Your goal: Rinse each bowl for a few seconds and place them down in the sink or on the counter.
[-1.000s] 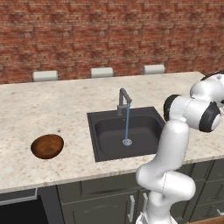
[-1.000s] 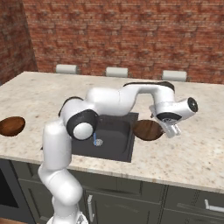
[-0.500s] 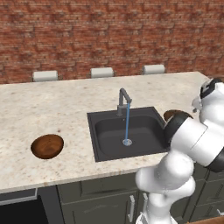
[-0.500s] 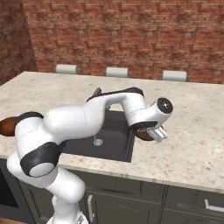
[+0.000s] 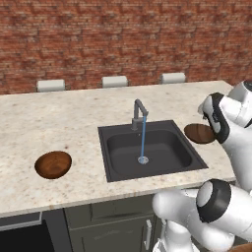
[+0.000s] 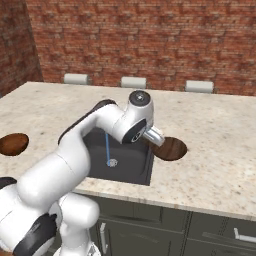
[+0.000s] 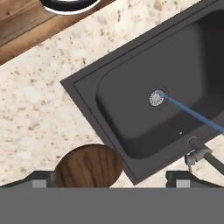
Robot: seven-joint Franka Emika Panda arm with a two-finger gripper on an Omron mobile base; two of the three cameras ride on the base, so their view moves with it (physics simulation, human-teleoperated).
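Observation:
One wooden bowl (image 5: 53, 164) (image 6: 13, 144) rests on the counter (image 5: 74, 113) far left of the sink (image 5: 147, 147). A second bowl (image 5: 199, 133) (image 6: 171, 149) (image 7: 89, 166) lies on the counter just right of the sink's rim. My gripper (image 6: 156, 137) (image 7: 111, 180) hovers above that bowl's sink-side edge, open, with nothing between its fingers. In the hand view the bowl lies low between the wide-set fingertips (image 7: 41, 178), and the black sink (image 7: 153, 100) fills the right. Water (image 5: 143, 140) runs from the faucet (image 5: 139, 112) onto the drain (image 7: 156, 98).
A brick wall with three pale boxes (image 5: 50, 85) closes the back of the counter. Dark cabinets (image 6: 200, 230) stand below its front edge. Wooden floor (image 7: 26, 22) lies past the counter's edge in the hand view. My own arm (image 6: 85, 135) arches over the sink's left side.
The arm has swung and the hand has shifted left, from over the right bowl toward the sink's edge. The jaws stayed open. Both bowls stayed put.

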